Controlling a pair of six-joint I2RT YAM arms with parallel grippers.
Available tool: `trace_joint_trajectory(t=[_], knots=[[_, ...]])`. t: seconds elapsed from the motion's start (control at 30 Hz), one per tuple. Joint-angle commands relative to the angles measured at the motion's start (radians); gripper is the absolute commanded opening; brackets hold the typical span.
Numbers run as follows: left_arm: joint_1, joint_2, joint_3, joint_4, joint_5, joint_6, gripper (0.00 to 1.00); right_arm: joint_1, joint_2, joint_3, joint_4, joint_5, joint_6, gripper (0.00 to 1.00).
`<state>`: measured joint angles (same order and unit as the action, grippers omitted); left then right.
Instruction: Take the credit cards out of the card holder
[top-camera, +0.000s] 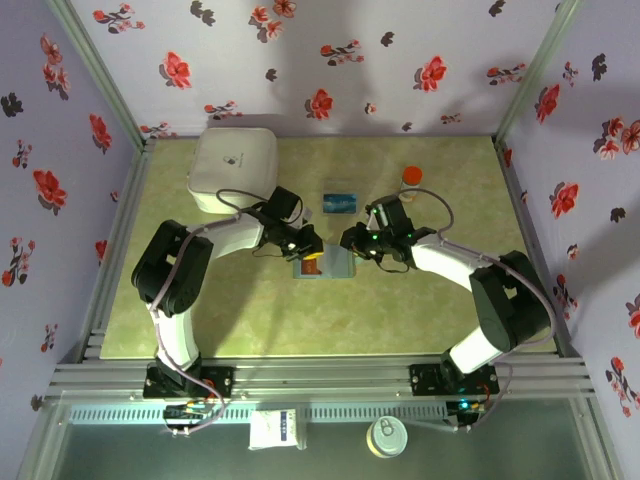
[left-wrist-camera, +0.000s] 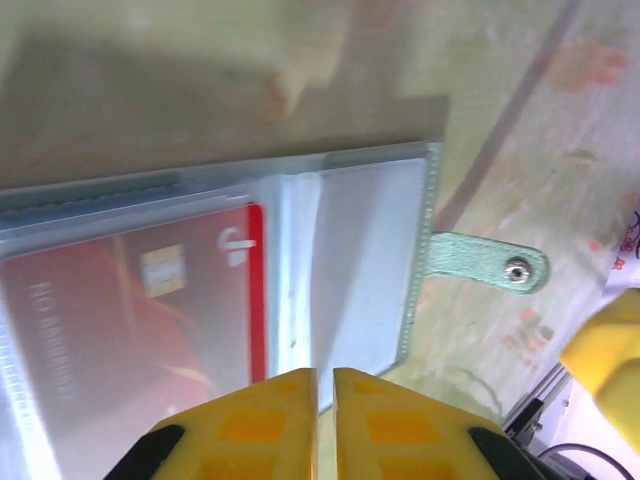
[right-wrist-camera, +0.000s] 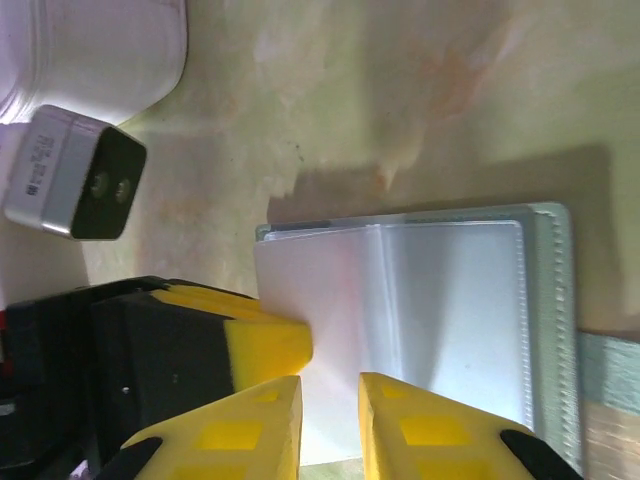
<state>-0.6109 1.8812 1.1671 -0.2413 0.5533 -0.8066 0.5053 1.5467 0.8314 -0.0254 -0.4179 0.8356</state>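
The card holder (top-camera: 338, 264) lies open in the middle of the surface (top-camera: 250, 320), long axis left to right, with the red card (top-camera: 311, 266) in its left half. The left tool (left-wrist-camera: 325, 378) is nearly closed at the clear sleeve, and I cannot tell whether it grips. The right tool (right-wrist-camera: 330, 385) stands slightly parted over the right half.

The left gripper (left-wrist-camera: 325, 380) has yellow fingers (left-wrist-camera: 265, 425) — right ahead of them, a red card (left-wrist-camera: 130, 330) with white marks sits in a grey-green card holder (left-wrist-camera: 480, 262). Farther past it lies a blue card (top-camera: 340, 202). The walls (top-camera: 230, 60) are pale purple with red flowers.
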Motion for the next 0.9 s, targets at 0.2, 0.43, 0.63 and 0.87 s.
trace_joint_trajectory(t=[0.2,0.43,0.63,0.87], knots=[[-0.06,0.089,0.124,-0.04,0.021,0.002,0.17,-0.03,-0.084,-0.049,-0.087,0.047,-0.049,0.24],[-0.089,0.142,0.173,-0.026,0.037,-0.008,0.24,-0.043,-0.127,-0.061,-0.136,0.074,-0.068,0.26],[-0.087,0.132,0.175,-0.025,0.033,0.003,0.29,-0.046,-0.127,-0.054,-0.145,0.067,-0.07,0.27],[-0.07,0.092,0.142,-0.02,0.024,0.013,0.32,-0.045,-0.094,-0.033,-0.119,0.037,-0.054,0.27]])
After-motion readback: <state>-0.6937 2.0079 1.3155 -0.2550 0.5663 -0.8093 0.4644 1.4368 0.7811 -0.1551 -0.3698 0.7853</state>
